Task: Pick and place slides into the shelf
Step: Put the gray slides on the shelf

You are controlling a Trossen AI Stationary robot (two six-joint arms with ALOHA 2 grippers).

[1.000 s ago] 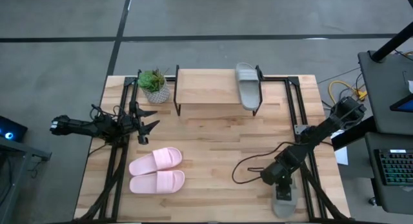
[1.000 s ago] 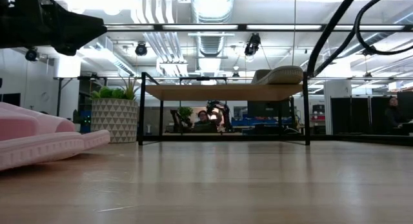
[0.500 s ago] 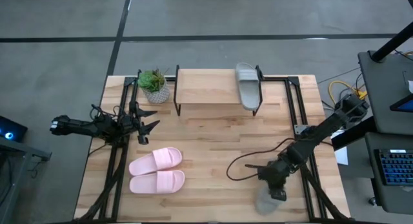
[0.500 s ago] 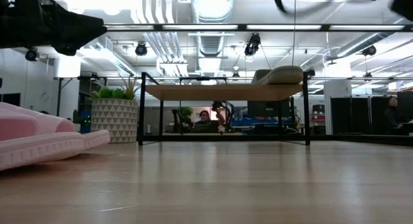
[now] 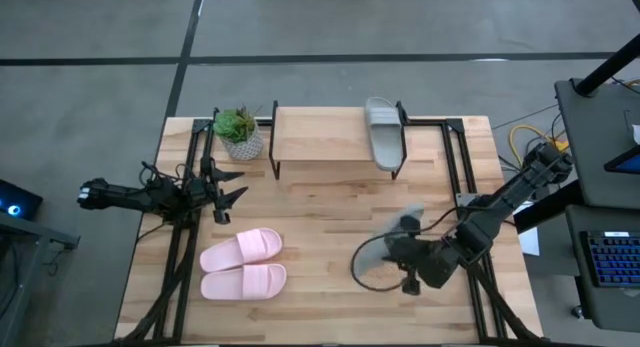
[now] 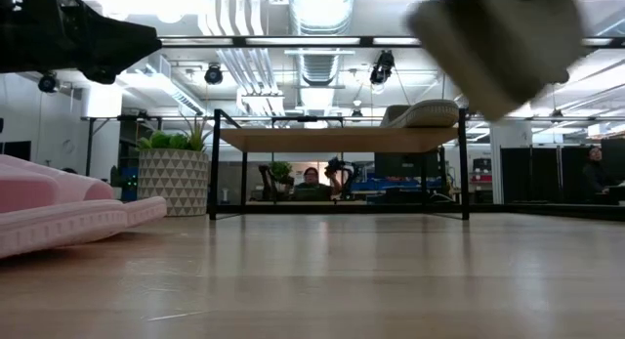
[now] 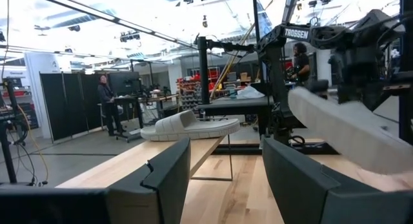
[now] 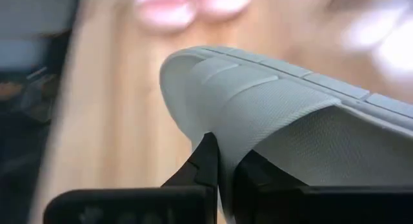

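My right gripper (image 5: 408, 247) hangs over the table's right half, shut on a grey-beige slide (image 5: 398, 227). That slide shows blurred in the high view, high up in the low view (image 6: 498, 41), and in the left wrist view (image 7: 342, 130). A second grey slide (image 5: 383, 133) lies sole down on the right end of the shelf (image 5: 320, 137). The pink pair (image 5: 243, 266) lies side by side on the table near the front left. My left gripper (image 5: 234, 185) waits open at the left, above the table. My right gripper pinches the grey slide's wide strap at its edge (image 8: 216, 130) between its two fingers (image 8: 206, 161). The fingers slant downward. The slide is lifted clear of the table and tilted.
A small potted plant (image 5: 238, 133) stands left of the shelf. Black frame rails (image 5: 455, 157) run along the table's left and right sides. A loose black cable (image 5: 365, 267) loops beside my right arm. Bare wood lies in front of the shelf.
My right gripper has risen from the table's near right corner and swung toward the middle and the far side, turning as it went. The grey slide, which lay at the near edge, is now lifted clear and has turned with it.
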